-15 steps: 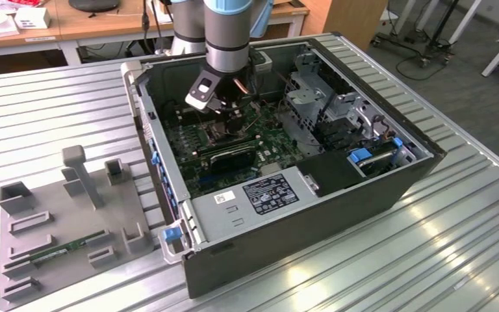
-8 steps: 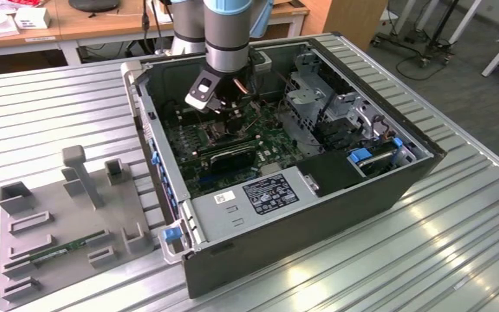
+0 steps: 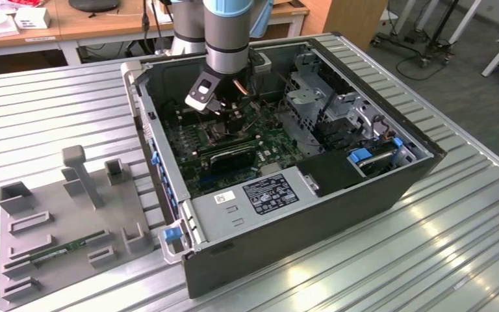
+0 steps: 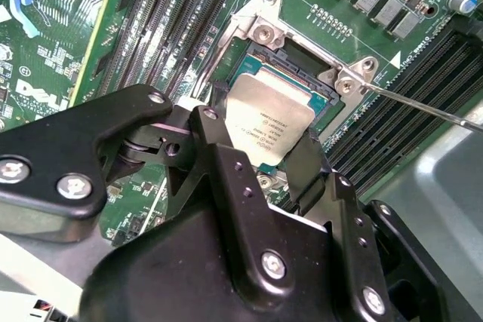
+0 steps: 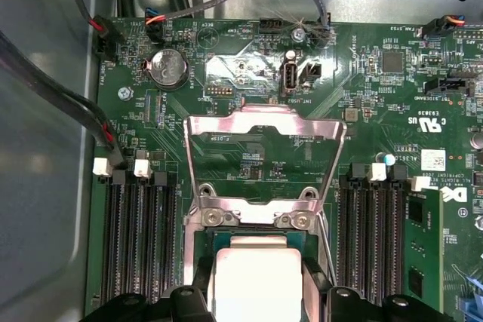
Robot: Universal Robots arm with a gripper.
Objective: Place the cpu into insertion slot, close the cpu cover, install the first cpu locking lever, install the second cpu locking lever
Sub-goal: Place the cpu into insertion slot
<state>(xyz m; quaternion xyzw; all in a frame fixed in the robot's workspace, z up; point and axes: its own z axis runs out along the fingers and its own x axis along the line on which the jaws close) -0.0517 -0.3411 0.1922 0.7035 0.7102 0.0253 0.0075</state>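
gripper (image 4: 264, 148): clenched on the cpu (image 4: 268, 122), with one black finger (image 4: 223, 156) against each of two opposite edges, directly over the insertion slot (image 4: 298, 65).
cpu: flat with its silver top up, held low in the slot's opening. I cannot tell whether it is fully bedded.
cpu cover (image 5: 264, 120): swung open and lying back from the slot's hinge edge, with bare board showing through its window.
locking lever (image 4: 423, 107): a thin metal rod running away from one corner of the slot, unhooked. I judge it to be one of the two levers.
memory slots (image 5: 139, 239): long black rows flanking the insertion slot on both sides.
computer case (image 3: 301, 247): lies open around the slot, with the arm reaching down into it.
grey tray (image 3: 50, 221): well apart from the slot, outside the case on the exterior view's left. A green memory stick (image 3: 59, 251) lies in it.
step in hand: the first, placing the cpu. The cover and both levers are not yet done.
what it calls for: in my judgement, the chip must be level and square to the slot's rim, with no sideways drag across the contacts, before the fingers loosen.
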